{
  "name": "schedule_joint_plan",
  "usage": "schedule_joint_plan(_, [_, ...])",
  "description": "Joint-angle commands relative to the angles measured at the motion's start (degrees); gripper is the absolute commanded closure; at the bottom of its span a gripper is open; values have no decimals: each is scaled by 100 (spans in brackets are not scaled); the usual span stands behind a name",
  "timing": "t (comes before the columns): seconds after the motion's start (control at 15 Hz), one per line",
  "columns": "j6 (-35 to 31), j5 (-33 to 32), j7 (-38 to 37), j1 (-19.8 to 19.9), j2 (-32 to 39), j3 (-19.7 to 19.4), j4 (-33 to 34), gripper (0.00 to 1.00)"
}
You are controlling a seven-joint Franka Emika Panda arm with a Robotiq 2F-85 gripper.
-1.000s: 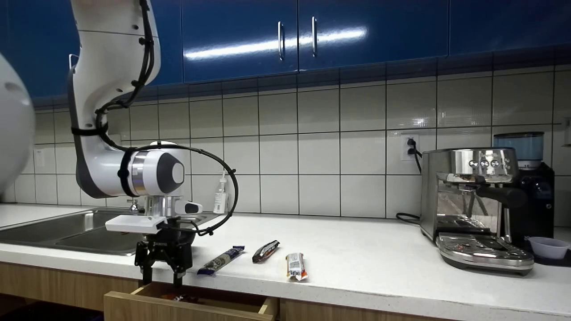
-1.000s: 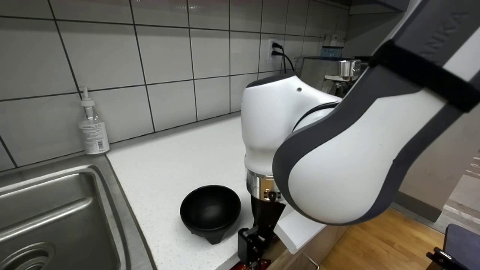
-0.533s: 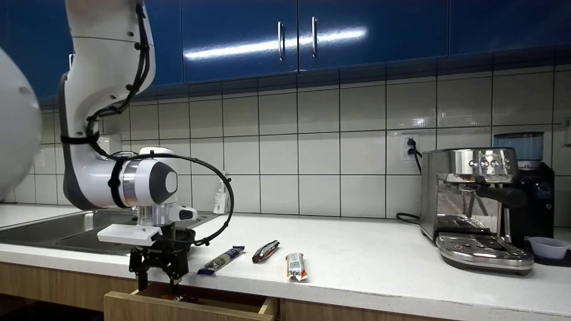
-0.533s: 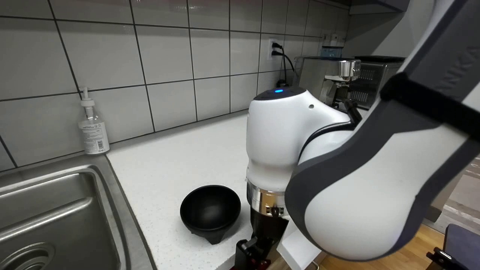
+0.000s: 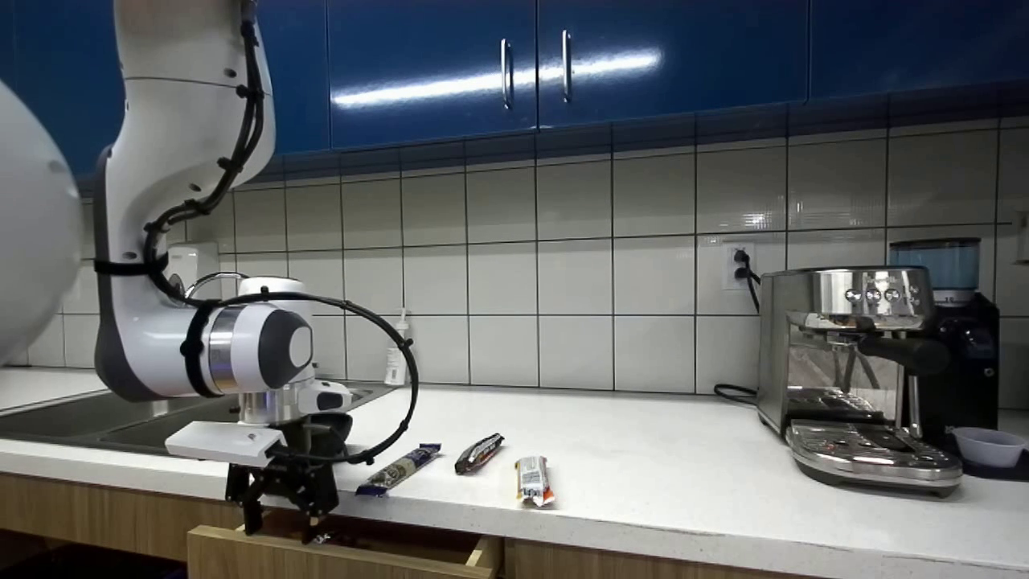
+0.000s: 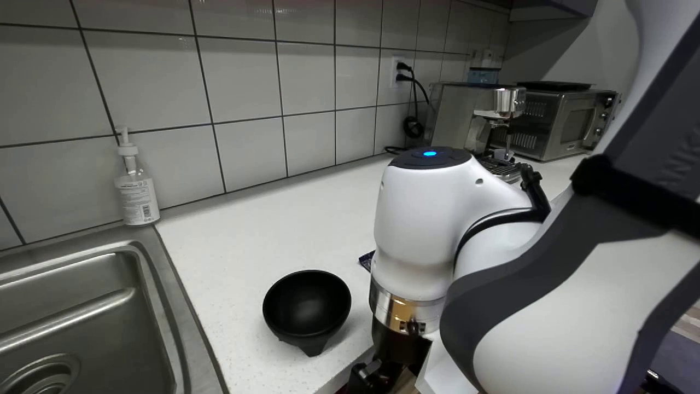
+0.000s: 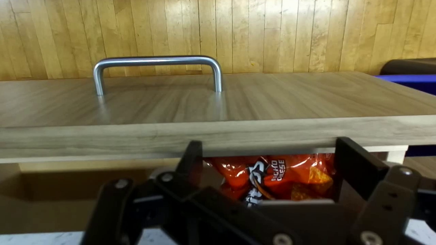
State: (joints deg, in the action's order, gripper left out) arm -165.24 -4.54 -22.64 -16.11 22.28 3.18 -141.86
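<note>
Our gripper (image 7: 269, 144), wide and empty, could clip the drawer lip (image 7: 238, 137) at wrist-view twelve o'clock if we drift.

The Doritos bag (image 7: 289, 173) was red, printed with white lettering and orange chip pictures. The gripper (image 5: 281, 534) and bowl (image 6: 306, 323) were black. Brown wood grain covered the drawer front (image 7: 289, 98). The cabinets (image 5: 434, 48) were blue, the wall tiles (image 5: 575, 277) off-white with dark grout lines.

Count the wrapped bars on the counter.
3: the blue-ended bar nearest the gripper, the dark bar between, the white-and-orange bar nearest the coffee machine. The arm may hide others.
</note>
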Motion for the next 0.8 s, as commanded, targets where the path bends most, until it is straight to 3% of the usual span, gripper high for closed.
schedule_joint_plan(0.0, [-381, 46, 117, -106, 140, -187, -29, 0])
schedule_joint_plan(0.47, [-679, 105, 189, -200, 241, -376, 45, 0])
schedule_joint_plan(0.73, [-621, 235, 338, -73, 309, -234, 33, 0])
